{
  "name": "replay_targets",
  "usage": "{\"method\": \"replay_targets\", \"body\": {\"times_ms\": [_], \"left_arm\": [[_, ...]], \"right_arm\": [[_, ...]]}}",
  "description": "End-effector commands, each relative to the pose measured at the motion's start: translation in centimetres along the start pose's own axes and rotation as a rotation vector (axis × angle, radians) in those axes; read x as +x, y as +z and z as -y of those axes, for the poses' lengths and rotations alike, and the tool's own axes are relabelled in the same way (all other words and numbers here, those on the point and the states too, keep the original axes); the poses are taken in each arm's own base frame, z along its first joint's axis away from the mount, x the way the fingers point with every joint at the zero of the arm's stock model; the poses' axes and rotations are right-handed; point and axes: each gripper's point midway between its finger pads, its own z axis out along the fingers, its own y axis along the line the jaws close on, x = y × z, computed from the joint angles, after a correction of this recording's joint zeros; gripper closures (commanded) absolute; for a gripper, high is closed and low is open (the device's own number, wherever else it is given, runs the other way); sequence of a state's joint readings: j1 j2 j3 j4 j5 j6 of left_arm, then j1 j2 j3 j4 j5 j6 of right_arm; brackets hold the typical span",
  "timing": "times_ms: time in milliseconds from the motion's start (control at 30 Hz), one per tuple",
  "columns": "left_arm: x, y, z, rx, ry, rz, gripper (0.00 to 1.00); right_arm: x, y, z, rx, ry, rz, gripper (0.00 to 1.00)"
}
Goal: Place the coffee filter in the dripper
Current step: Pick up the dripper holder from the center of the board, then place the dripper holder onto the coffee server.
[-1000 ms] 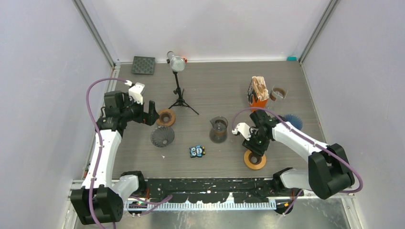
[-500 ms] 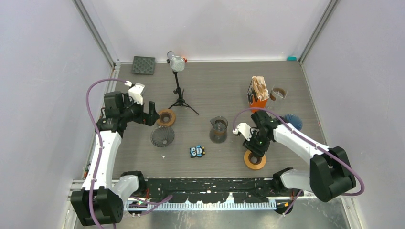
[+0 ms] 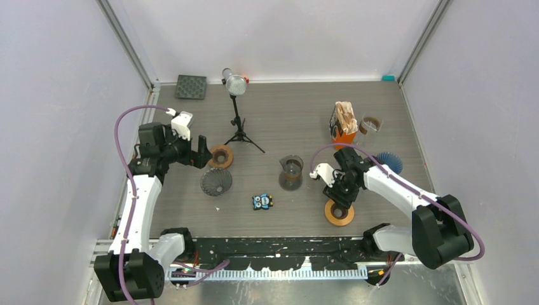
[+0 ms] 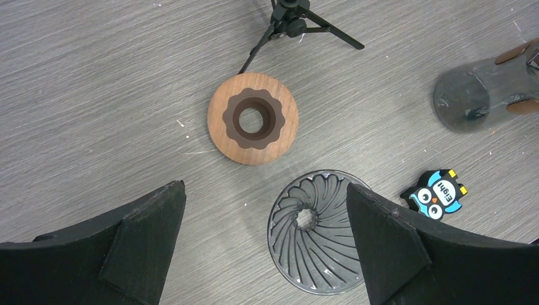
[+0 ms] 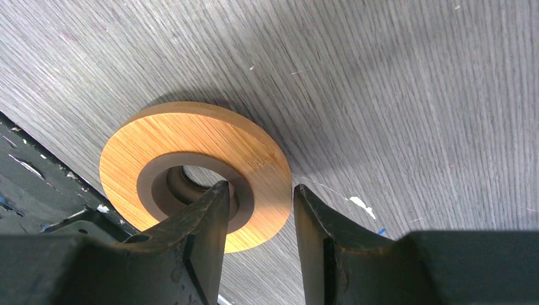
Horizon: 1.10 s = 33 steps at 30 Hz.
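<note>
Beige paper coffee filters [image 3: 346,112] stand upright in an orange holder [image 3: 344,134] at the back right. A grey ribbed glass dripper [image 3: 216,181] [image 4: 316,238] lies on the table at the left. My left gripper [image 3: 202,152] [image 4: 264,187] hovers wide open over the table, with nothing between its fingers. The dripper shows partly behind its right finger. My right gripper [image 3: 340,198] [image 5: 259,187] is low over a light wooden ring [image 3: 339,213] [image 5: 191,146], jaws partly open. One finger is over the ring's hole and the other is outside its rim.
A dark wooden ring [image 3: 220,155] [image 4: 253,118] lies beside the dripper. A glass carafe [image 3: 291,173], an owl sticker [image 3: 262,201], a microphone on a tripod [image 3: 236,86], a blue ribbed cone [image 3: 389,161], a small cup [image 3: 370,124] and a black mat [image 3: 191,87] also stand around.
My right gripper's jaws have narrowed slightly over the light wooden ring. The left arm has not moved.
</note>
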<state>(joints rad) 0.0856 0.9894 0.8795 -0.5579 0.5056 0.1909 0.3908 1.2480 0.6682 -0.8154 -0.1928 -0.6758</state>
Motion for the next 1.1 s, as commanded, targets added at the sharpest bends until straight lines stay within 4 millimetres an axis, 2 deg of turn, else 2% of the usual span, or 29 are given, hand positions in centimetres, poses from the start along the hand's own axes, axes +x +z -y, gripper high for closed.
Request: {"method": "replay_targets", "body": {"times_ms": [0,100,233,333,467,567,800,867,967,1067], "left_arm": [[-1.2,-0.2,0.2,0.013,0.021,0.053,0.00],[-1.1,-0.2,0.2,0.015,0.018,0.049,0.00],[-1.0,0.0,0.2,0.018,0.017,0.047,0.00],[-1.0,0.0,0.2,0.021,0.016,0.046,0.00],[-1.0,0.0,0.3,0.023,0.015,0.046,0.00],[-1.1,0.0,0.3,0.023,0.015,0.047,0.00],[-1.3,0.0,-0.1,0.004,0.020,0.054,0.00],[-1.4,-0.1,-0.3,-0.011,0.022,0.057,0.00],[-1.4,-0.2,-0.5,-0.029,0.023,0.057,0.00],[-1.4,-0.3,-0.5,-0.029,0.026,0.060,0.00]], "right_arm": [[-0.2,0.1,0.2,0.011,0.004,0.010,0.52],[-0.2,0.1,0.3,0.012,0.007,0.008,0.54],[-1.0,-0.4,0.1,0.000,0.010,0.029,0.67],[-2.0,-1.5,0.0,-0.018,0.024,0.053,0.80],[-5.1,-4.4,0.9,0.013,0.069,0.132,0.92],[-8.2,-7.7,1.8,0.044,0.109,0.211,0.96],[-15.8,-14.6,5.3,0.156,0.168,0.320,0.96],[-17.7,-15.3,6.0,0.180,0.165,0.327,0.96],[-20.3,-15.4,6.2,0.176,0.157,0.325,0.95],[-21.9,-14.7,6.0,0.156,0.148,0.302,0.95]]}}
